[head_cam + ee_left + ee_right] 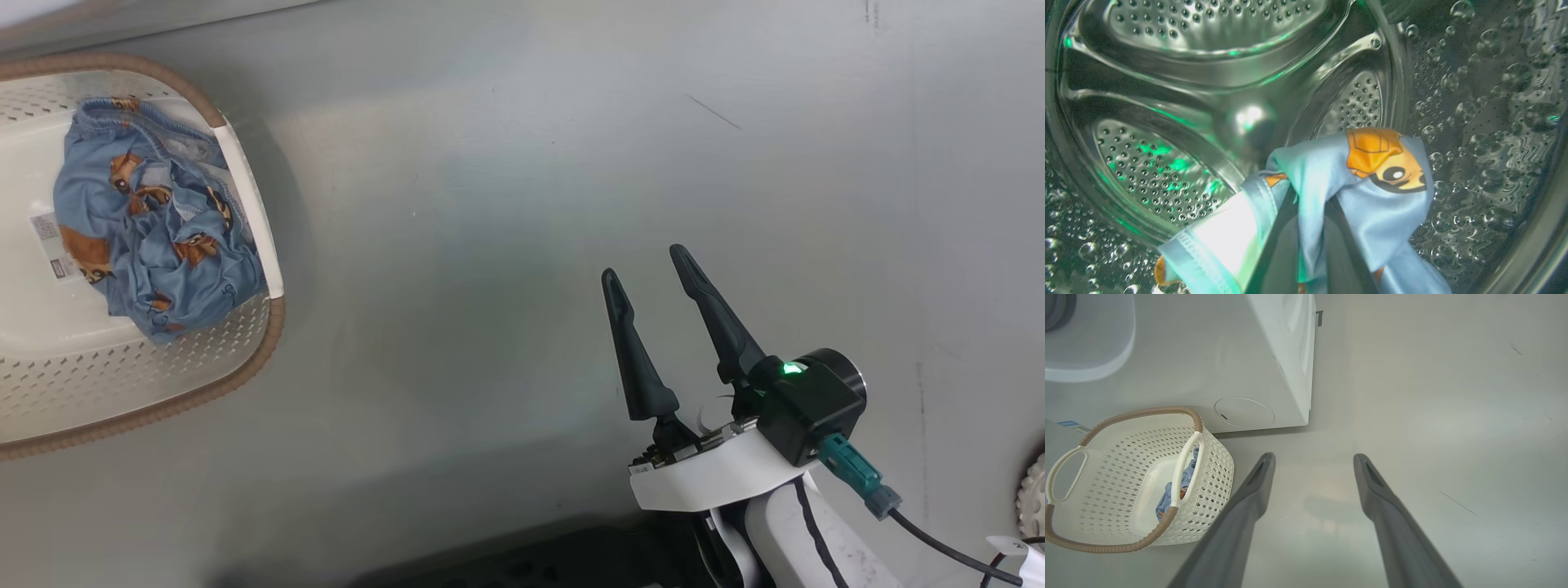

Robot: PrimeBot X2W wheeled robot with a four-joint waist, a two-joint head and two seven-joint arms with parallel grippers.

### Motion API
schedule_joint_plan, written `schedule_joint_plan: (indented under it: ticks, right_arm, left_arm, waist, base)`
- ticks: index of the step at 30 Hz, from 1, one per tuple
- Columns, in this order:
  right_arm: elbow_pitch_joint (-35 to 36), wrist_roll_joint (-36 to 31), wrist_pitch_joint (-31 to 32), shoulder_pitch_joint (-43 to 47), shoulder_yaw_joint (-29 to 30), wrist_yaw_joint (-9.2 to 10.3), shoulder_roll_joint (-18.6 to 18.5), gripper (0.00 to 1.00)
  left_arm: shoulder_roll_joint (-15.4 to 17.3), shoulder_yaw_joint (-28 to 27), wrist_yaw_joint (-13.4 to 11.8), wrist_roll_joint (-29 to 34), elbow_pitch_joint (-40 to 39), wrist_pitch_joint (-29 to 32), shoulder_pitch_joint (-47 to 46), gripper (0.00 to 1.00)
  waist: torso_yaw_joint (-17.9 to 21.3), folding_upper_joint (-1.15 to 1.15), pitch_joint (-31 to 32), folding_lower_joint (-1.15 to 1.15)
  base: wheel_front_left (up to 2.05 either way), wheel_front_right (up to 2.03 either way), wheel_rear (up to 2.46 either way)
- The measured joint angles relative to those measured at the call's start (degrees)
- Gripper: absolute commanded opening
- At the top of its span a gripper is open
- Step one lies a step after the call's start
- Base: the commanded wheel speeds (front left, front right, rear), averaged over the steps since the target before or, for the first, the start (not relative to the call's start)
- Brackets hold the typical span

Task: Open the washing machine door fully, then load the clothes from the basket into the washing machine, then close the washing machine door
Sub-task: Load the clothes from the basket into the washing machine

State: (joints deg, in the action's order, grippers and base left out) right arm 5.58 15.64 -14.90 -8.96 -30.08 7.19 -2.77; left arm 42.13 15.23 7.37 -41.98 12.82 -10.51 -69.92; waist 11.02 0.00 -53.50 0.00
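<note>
My left gripper (1310, 204) reaches inside the washing machine's steel drum (1180, 102), shut on a light blue piece of the clothes (1331, 171) with an orange cartoon figure; the cloth drapes over both fingers. More of the clothes (155, 220) lie crumpled in the cream basket (253, 196) at the head view's left. From the right wrist view the basket (1208, 465) stands on the floor against the white washing machine (1249, 355), with blue cloth (1167, 498) inside. My right gripper (649, 265) hangs open over bare floor, right of the basket, holding nothing. The washing machine door is out of view.
Grey floor (506, 163) spreads between the basket and my right gripper. The washer's front corner (1308, 412) stands just beyond the right gripper's fingertips. A small round cover (1244, 411) sits low on the machine's front. A pale wheel (1033, 494) shows at the head view's right edge.
</note>
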Motion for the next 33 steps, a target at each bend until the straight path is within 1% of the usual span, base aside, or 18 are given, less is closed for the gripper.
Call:
schedule_joint_plan:
  ticks: [4,14,17,18,19,22,30,33]
  right_arm:
    - [0.00,0.41,0.00,-0.37,-0.08,0.00,0.01,1.00]
    - [-0.13,0.58,0.00,-1.54,-0.38,0.00,0.00,1.00]
    - [-0.59,0.78,0.00,-2.22,-0.34,0.00,-0.01,1.00]
    - [-0.64,1.09,0.00,-2.33,-0.35,0.00,0.00,1.00]
    - [-0.69,1.16,0.00,-2.35,-0.36,0.00,-0.01,1.00]
    - [-1.03,1.31,0.00,-2.36,-0.38,0.00,-0.01,1.00]
    - [-1.87,1.57,0.00,-2.78,-0.32,0.00,-0.01,1.00]
    - [-2.21,1.60,0.00,-3.37,-0.18,0.00,-0.01,1.00]
  left_arm:
    - [0.40,0.10,0.00,1.24,-0.16,-4.54,-0.81,0.00]
    - [0.79,0.35,0.00,3.13,-0.30,-4.68,-2.31,0.00]
    - [-0.04,1.44,0.00,2.32,2.61,-4.57,-2.07,0.00]
    - [-0.26,1.86,0.00,1.33,3.57,-4.42,-1.87,0.27]
    - [-0.32,2.13,0.00,0.60,4.09,-4.42,-1.66,1.00]
    - [-0.47,3.03,0.00,-0.58,5.43,-4.42,-1.57,1.00]
    - [-0.48,5.27,0.00,-1.08,6.36,-4.42,-1.61,1.00]
    - [-0.65,6.06,0.00,-2.40,7.01,-4.43,-1.62,1.00]
  waist:
    - [0.12,0.00,-0.49,0.00]
    - [-0.09,0.00,-1.34,0.00]
    - [-0.24,0.00,-1.47,0.00]
    - [-0.27,0.00,-1.45,0.00]
    - [-0.30,0.00,-1.44,0.00]
    - [-0.41,0.00,-1.36,0.00]
    - [-0.93,0.00,-1.02,0.00]
    - [-1.21,0.00,-0.78,0.00]
  base:
    - [0.00,0.00,0.00]
    - [0.00,0.00,0.00]
    - [0.00,0.00,0.00]
    - [0.00,0.00,0.00]
    - [0.00,0.00,0.00]
    - [0.00,0.00,0.00]
    - [0.00,0.00,0.00]
    - [0.00,0.00,0.00]
